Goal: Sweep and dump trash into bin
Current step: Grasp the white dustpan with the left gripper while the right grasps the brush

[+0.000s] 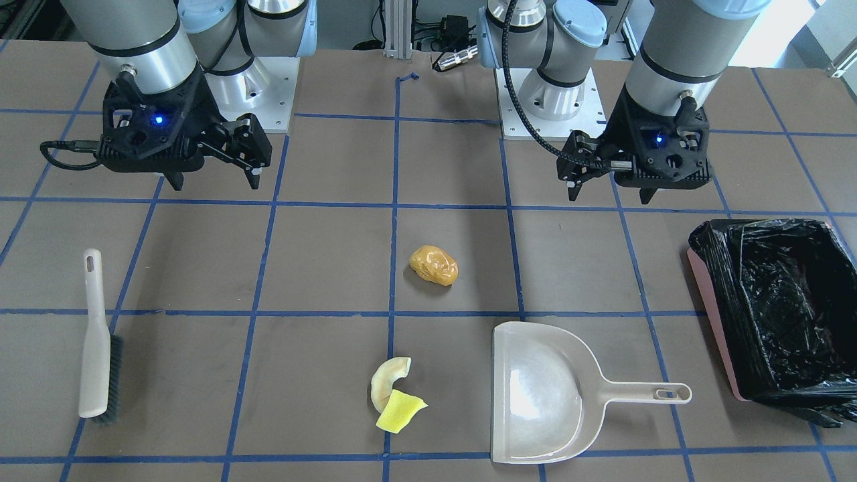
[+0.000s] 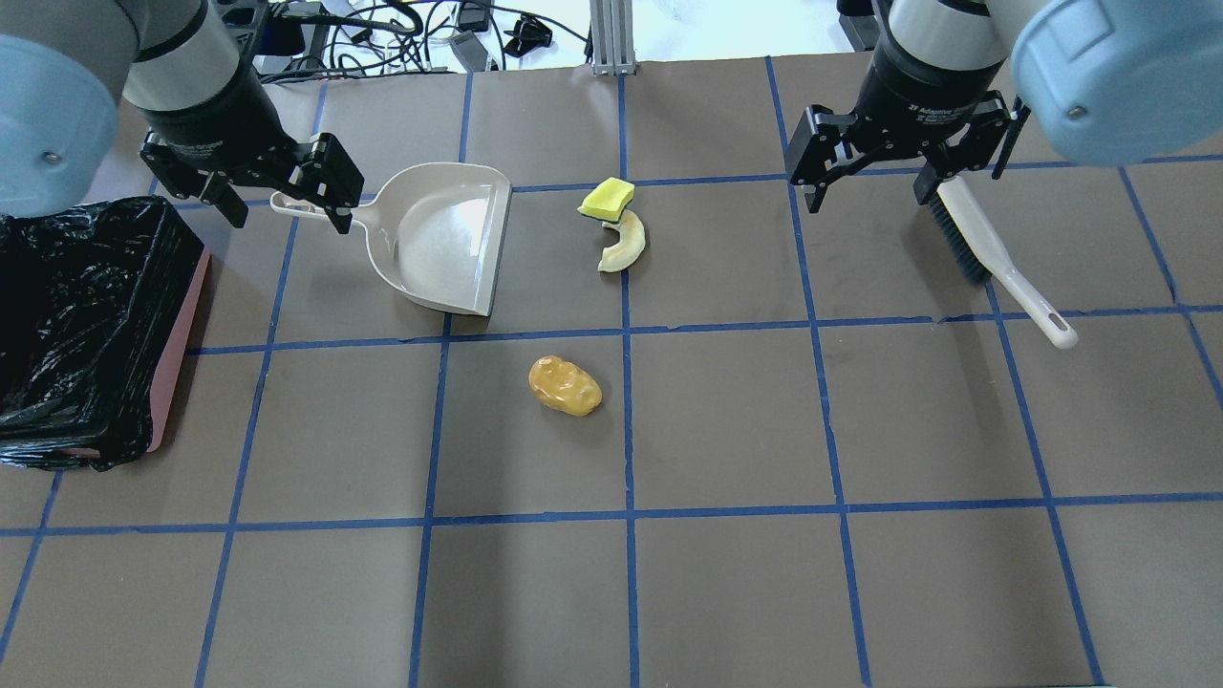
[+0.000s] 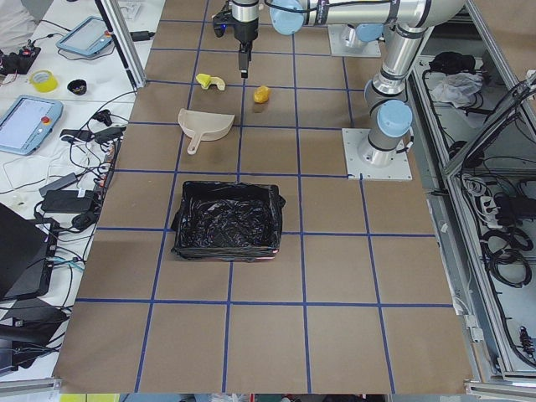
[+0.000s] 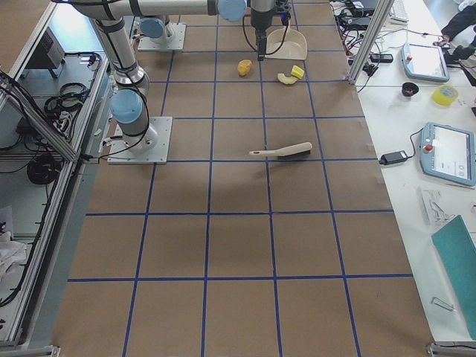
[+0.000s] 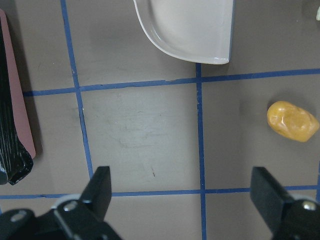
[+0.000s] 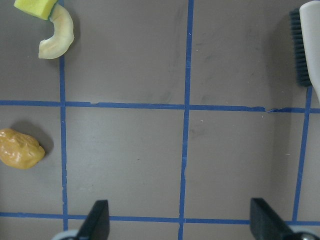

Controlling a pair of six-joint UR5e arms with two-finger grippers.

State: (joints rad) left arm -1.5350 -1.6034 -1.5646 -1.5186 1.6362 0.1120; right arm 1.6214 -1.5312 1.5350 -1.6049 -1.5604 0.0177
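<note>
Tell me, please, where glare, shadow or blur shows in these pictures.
Front-facing view: white glare inside the dustpan, glints on the bin liner. Right wrist view: a soft shadow hugs the bread-like lump. Left wrist view: the left pincer looks soft, out of focus.

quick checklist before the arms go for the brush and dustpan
1. Left gripper open and empty: ok.
2. Right gripper open and empty: ok.
3. Brush lying free, handle unobstructed: ok.
4. Dustpan flat and empty, handle toward the bin: ok.
5. Bread lump lies alone, cream slice touches yellow wedge, all apart from both tools: ok.
6. Bin mouth open and unobstructed: ok.
</note>
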